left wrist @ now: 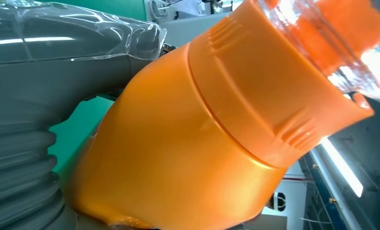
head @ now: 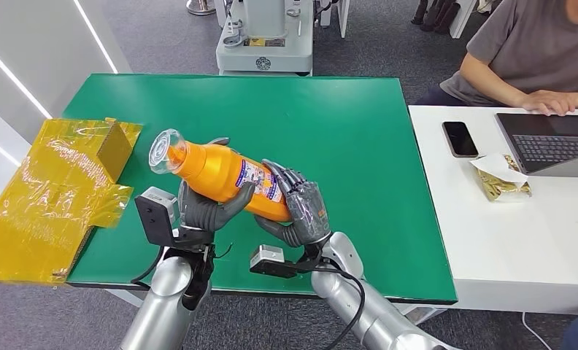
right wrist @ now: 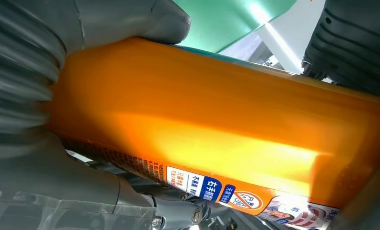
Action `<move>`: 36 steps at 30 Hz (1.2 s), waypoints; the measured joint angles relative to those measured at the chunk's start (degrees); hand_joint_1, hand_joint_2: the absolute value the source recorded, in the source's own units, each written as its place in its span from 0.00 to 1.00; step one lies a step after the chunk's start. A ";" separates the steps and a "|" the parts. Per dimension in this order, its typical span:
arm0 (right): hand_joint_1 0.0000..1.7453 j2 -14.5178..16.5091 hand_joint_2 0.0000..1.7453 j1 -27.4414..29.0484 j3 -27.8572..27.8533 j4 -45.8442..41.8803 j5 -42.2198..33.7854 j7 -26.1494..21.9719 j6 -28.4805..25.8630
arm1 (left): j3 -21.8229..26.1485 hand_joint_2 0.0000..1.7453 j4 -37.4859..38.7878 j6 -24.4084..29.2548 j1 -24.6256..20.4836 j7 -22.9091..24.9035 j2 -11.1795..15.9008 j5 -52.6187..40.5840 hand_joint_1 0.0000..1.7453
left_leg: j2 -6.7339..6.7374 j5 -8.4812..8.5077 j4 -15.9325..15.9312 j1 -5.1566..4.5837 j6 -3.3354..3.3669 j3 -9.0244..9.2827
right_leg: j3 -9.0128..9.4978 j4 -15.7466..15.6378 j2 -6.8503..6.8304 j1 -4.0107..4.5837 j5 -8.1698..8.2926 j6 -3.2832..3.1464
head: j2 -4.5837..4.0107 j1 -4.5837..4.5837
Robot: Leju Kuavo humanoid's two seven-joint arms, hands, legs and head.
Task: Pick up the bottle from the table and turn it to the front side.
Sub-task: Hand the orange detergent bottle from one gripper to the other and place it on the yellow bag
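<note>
Glossy orange plastic bottle (head: 224, 175), clear ribbed cap, within fingers of left hand (head: 207, 208) and right hand (head: 301, 208).

Yellow bag (head: 52, 197) beside green table (head: 344, 124); person (head: 519, 58) at laptop (head: 552, 138).

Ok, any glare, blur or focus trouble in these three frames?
Head view: sharp and evenly lit, with glare on the yellow wrapping. Left wrist view: the orange bottle is in focus, its clear cap blown out by backlight. Right wrist view: a bright sheen on the bottle, left side softly blurred.
</note>
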 joint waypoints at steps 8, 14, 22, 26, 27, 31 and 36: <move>0.00 -0.02 1.00 0.50 0.05 1.13 -2.13 0.24 0.00 | 0.46 1.00 0.29 0.18 -0.41 -0.89 0.00 0.13 1.00 | 0.00 0.00 0.00 0.00 0.00 0.00 | 0.00 0.00 0.00 0.00 0.00 0.00 | 0.00 0.00; 0.00 -0.19 1.00 1.21 0.01 1.09 -3.59 0.32 -0.02 | 0.78 1.00 0.37 0.36 -0.82 -1.29 0.00 0.33 1.00 | 0.00 0.00 0.00 0.00 0.00 0.00 | 0.00 0.00 0.00 0.00 0.00 0.00 | 0.00 0.00; 0.00 -0.62 1.00 2.90 -0.06 -1.27 -3.80 1.23 -0.02 | 0.83 1.00 0.38 0.53 -0.93 -1.32 0.00 0.48 1.00 | 0.00 0.00 0.00 0.00 0.00 0.00 | 0.00 0.00 0.00 0.00 0.00 0.00 | 0.00 0.00; 0.00 -0.86 1.00 5.00 -0.78 -4.54 -3.88 0.87 -0.02 | 0.93 1.00 0.38 1.18 -0.93 -1.22 0.00 -0.03 1.00 | -0.01 0.00 0.00 0.00 0.00 0.00 | 0.00 0.00 -0.01 0.00 0.00 0.00 | 0.00 0.00; 0.00 -0.91 1.00 5.72 -1.05 -5.82 -3.89 0.81 -0.02 | 1.02 1.00 0.38 1.45 -0.93 -1.20 0.00 -0.28 1.00 | 0.00 0.00 0.00 0.00 0.00 0.00 | 0.00 0.00 -0.01 0.00 0.00 0.00 | 0.00 0.00; 0.00 -1.22 1.00 7.70 -1.65 -10.12 -4.09 0.91 -0.02 | 1.61 1.00 0.38 2.31 -0.93 -1.19 0.00 -1.18 1.00 | 0.00 0.00 0.00 0.00 0.00 0.00 | 0.00 0.00 0.00 0.00 0.00 0.00 | 0.00 0.00; 0.00 -1.37 1.00 10.38 -2.97 -16.74 -7.00 -1.59 -0.02 | 2.19 1.00 0.38 5.21 -0.90 -0.77 0.08 -3.75 1.00 | 0.00 0.00 -0.01 0.00 0.00 -0.01 | 0.00 0.00 -0.01 0.00 0.00 0.00 | 0.00 0.00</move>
